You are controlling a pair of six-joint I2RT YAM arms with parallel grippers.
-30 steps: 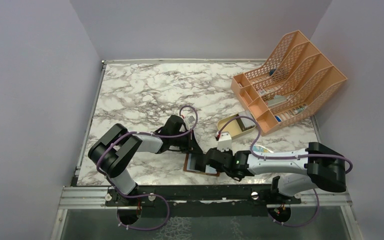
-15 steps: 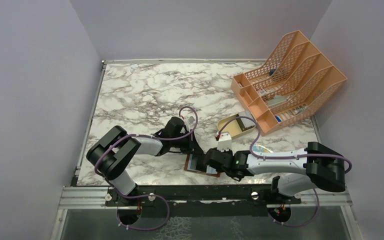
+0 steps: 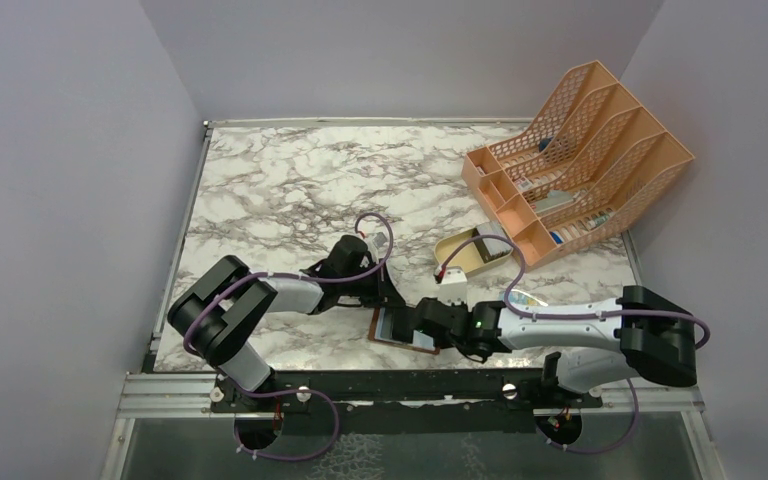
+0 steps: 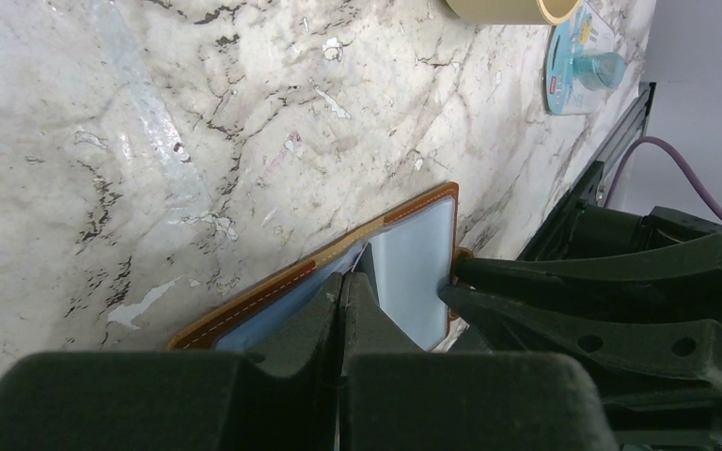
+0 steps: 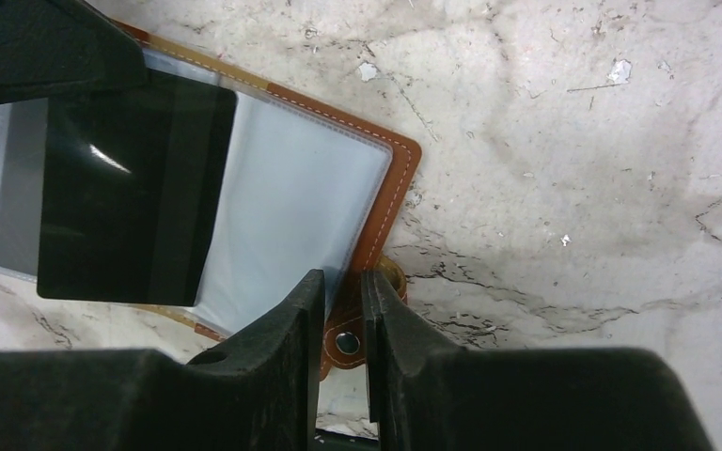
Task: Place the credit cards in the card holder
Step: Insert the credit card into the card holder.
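The brown card holder (image 3: 401, 328) is laid open on the marble bench (image 3: 280, 190), well apart from the orange mesh rack (image 3: 580, 150) and nearer the arm bases than the rack is. A dark credit card (image 5: 132, 188) is held flat over its clear sleeve, clenched in the left pincer (image 4: 342, 296). The snap tab on the holder's rack-side edge is pinched by the right pincer (image 5: 343, 310). Both arms are stretched low over the bench, their wrists meeting at the holder from opposite sides.

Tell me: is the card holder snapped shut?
No, the card holder lies open, its clear sleeves facing up.
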